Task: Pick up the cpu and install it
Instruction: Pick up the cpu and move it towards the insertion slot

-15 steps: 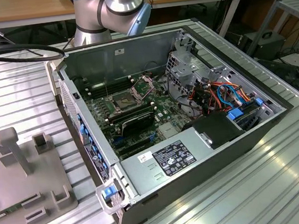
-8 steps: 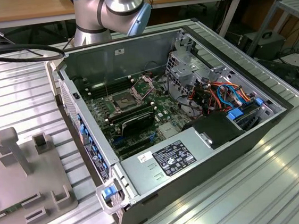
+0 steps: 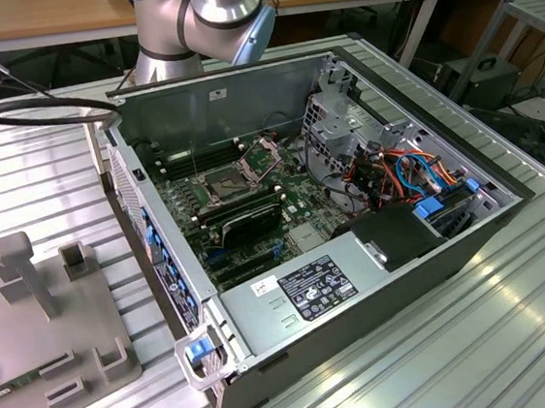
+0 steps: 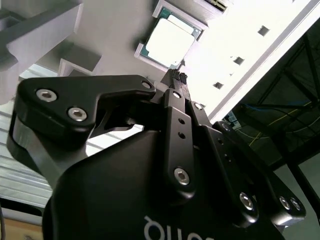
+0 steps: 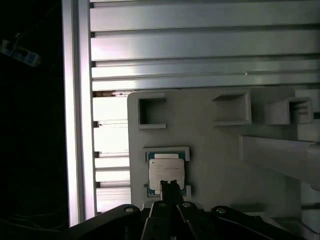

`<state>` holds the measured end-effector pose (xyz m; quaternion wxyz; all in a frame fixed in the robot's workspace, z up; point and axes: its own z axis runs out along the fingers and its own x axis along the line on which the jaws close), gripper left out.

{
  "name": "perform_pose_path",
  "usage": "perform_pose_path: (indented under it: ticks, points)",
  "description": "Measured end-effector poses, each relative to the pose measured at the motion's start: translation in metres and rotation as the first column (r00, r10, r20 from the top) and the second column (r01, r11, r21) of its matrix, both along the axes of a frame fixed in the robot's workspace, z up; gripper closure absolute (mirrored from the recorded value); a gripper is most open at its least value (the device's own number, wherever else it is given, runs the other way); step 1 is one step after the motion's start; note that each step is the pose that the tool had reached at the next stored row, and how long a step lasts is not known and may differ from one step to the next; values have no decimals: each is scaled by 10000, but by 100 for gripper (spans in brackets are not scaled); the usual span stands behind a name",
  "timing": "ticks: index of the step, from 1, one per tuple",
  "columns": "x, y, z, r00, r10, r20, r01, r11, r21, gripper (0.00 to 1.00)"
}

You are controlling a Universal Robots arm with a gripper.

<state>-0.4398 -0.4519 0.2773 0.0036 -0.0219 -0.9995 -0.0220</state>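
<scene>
The cpu [image 5: 166, 171], a flat square chip with a pale silver face, lies in a shallow holder on a grey fixture plate [image 5: 210, 150]. In the second wrist view the cpu [image 4: 170, 37] sits just beyond my fingertips. My gripper [image 5: 169, 187] hangs over the chip's near edge, apart from it, its black fingers [image 4: 172, 107] drawn together to a point with nothing between them. In the exterior view the dark square socket [image 3: 229, 181] lies on the motherboard inside the open computer case [image 3: 472, 241], its hinged metal frame [image 3: 263, 152] raised.
The fixture plate [image 3: 31, 317] carries raised grey posts and brackets [image 3: 21, 269] beside the case, at the exterior view's left. Black memory sticks [image 3: 245, 224], a power supply [image 3: 311, 288] and coloured cables [image 3: 416, 174] fill the case. The arm's base [image 3: 200, 22] stands behind it.
</scene>
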Motion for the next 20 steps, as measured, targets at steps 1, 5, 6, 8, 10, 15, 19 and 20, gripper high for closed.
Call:
perform_pose_path:
  ticks: [1,5,6,8,10,15,19,20]
  points:
    - [0,-9,-20,10000,0,1,0,10000,1,89]
    - [-1,-27,-98,10000,-2,2,2,10000,1,89]
    - [-1,-28,-102,10000,-2,1,2,10000,0,89]
    - [0,-29,-101,10000,0,-1,0,10000,-1,89]
    - [0,-29,-103,10000,0,1,0,10000,0,89]
    - [0,-28,-151,10000,-1,1,1,10000,1,89]
    - [0,-29,-230,10000,-1,0,1,10000,0,89]
    - [0,-29,-246,10000,-1,0,1,10000,0,89]
